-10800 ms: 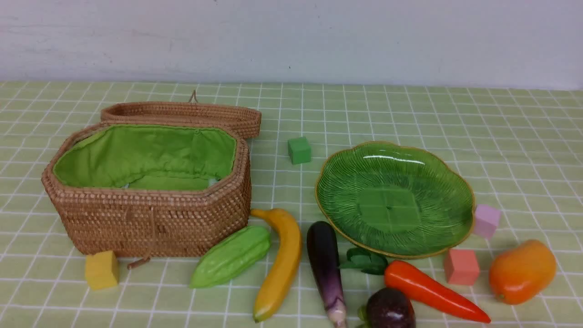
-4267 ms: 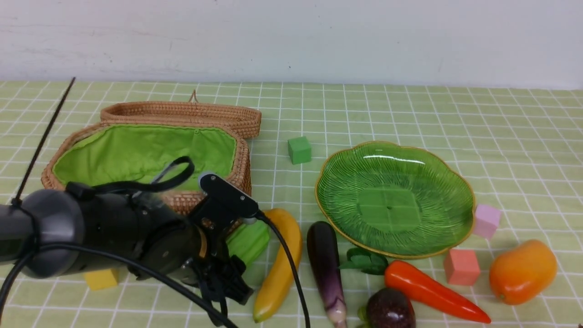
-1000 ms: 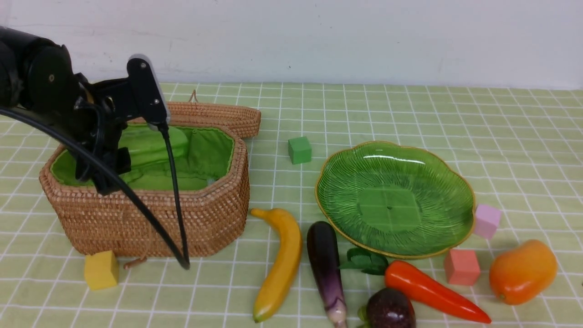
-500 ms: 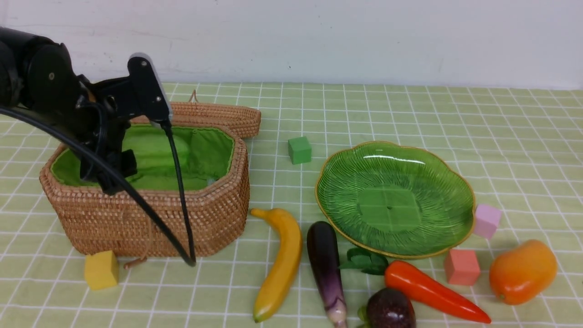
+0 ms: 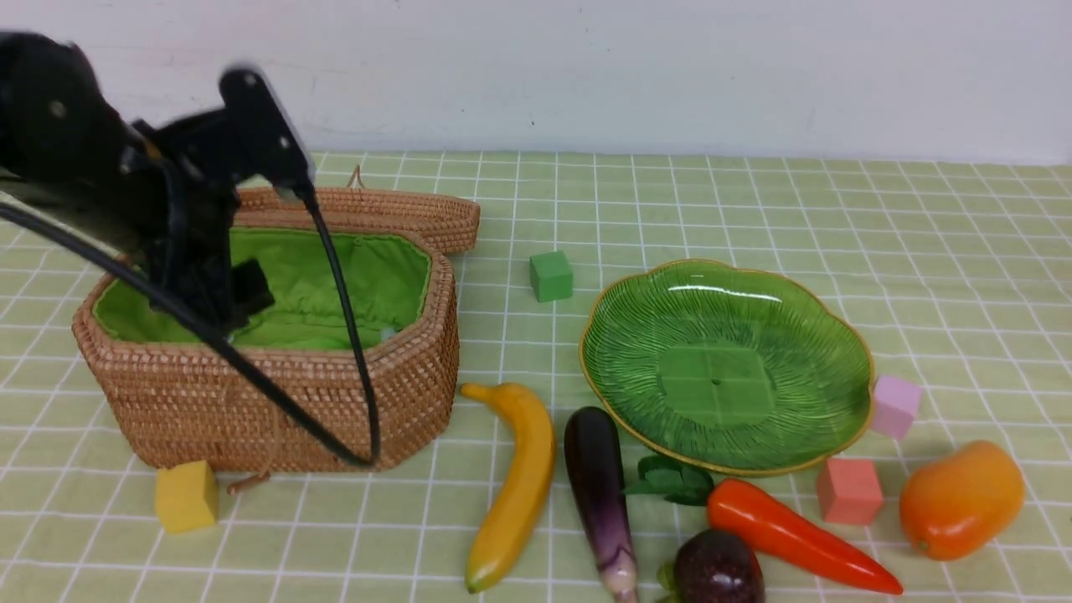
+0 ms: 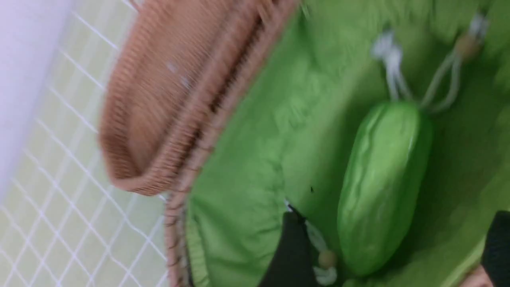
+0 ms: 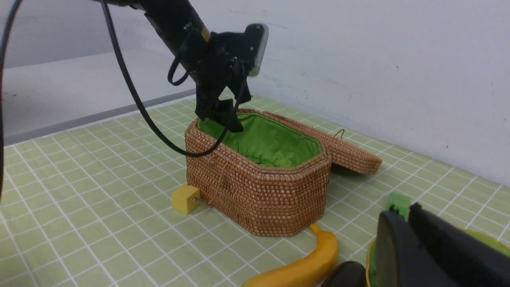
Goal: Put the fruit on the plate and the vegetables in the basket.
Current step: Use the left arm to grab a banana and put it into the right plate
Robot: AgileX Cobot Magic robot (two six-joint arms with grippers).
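**Front view.** Noted left gripper (image 5: pixel 219 295) poised over the open basket (image 5: pixel 276 402), just above the green lining. Motion-blurred, jaws apart, nothing held. Noted lid (image 5: pixel 394 213) lying back behind the basket. Found plate (image 5: pixel 804 318) to the right of the basket, apart from it. Found banana (image 5: pixel 515 486) and eggplant (image 5: pixel 599 486) side by side on the checked cloth (image 5: pixel 670 201), in front of the gap between basket and plate. Found carrot (image 5: pixel 791 536) before the plate, leaves at its rim. Found round purple fruit (image 5: pixel 716 569) at the near edge, just beside carrot and eggplant, and mango (image 5: pixel 959 501) far right. Logged green cube (image 5: pixel 550 276), yellow cube (image 5: pixel 186 496), red cube (image 5: pixel 848 490) and lilac cube (image 5: pixel 894 406) scattered about.

**Left wrist view.** Confirmed gourd (image 6: pixel 378 187) lying flat on the lining inside the basket, one end beside the white drawstring cords (image 6: pixel 398 75). Seen black fingers (image 6: pixel 293 251) standing either side of the gourd, clear of it.

**Right wrist view.** Seen right gripper (image 7: pixel 406 211) close in the foreground, fingers pressed together, nothing between them. Seen left arm (image 7: pixel 175 20) reaching down over the basket.
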